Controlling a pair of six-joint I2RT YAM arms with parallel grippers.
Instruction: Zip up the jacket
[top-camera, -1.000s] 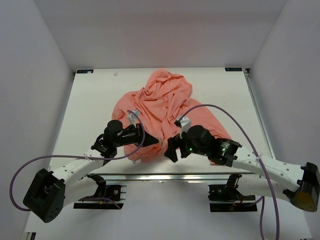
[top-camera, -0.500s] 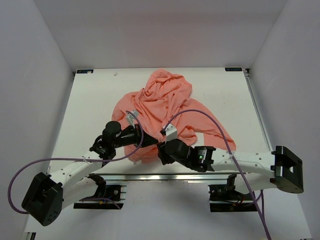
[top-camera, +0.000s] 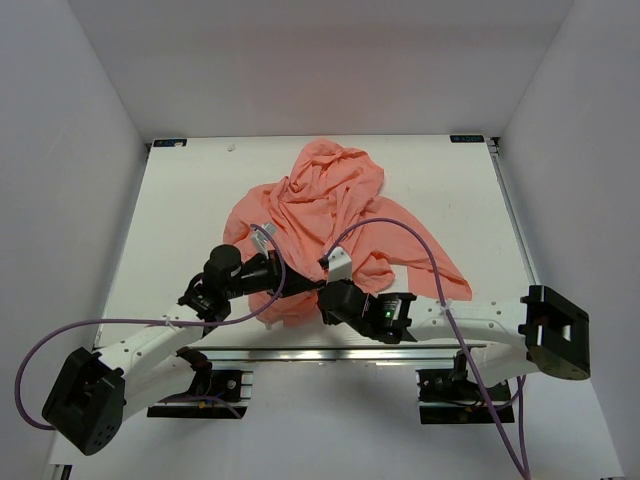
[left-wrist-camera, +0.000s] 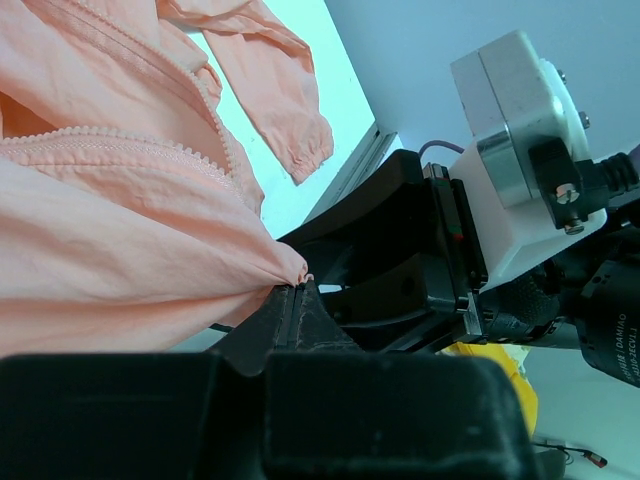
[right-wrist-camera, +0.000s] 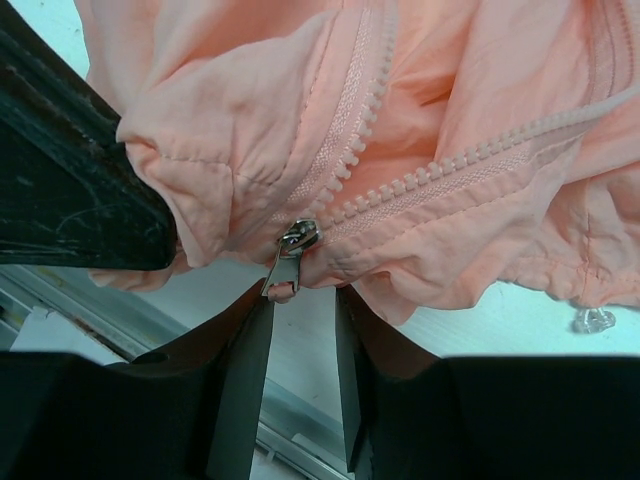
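The salmon-pink jacket (top-camera: 325, 195) lies crumpled on the white table, hood toward the back. My left gripper (top-camera: 293, 290) is shut on its near hem; in the left wrist view the fingers (left-wrist-camera: 298, 287) pinch a fold of the jacket (left-wrist-camera: 120, 220). My right gripper (top-camera: 322, 303) is right beside it at the same hem. In the right wrist view the right gripper (right-wrist-camera: 305, 297) stands partly open below the zipper slider (right-wrist-camera: 300, 237). The metal pull tab (right-wrist-camera: 282, 272) hangs against the left fingertip. The zipper teeth (right-wrist-camera: 430, 175) are parted above the slider.
The white table (top-camera: 180, 200) ends in a metal rail (top-camera: 330, 352) just in front of both grippers. Purple cables (top-camera: 400, 225) loop over both sides of the jacket. A sleeve cuff (left-wrist-camera: 300, 150) lies near the table edge. Grey walls enclose the sides.
My right arm has swung left from the jacket's right side to the near hem beside the left gripper, and its jaws have narrowed. The left gripper has kept its hold.
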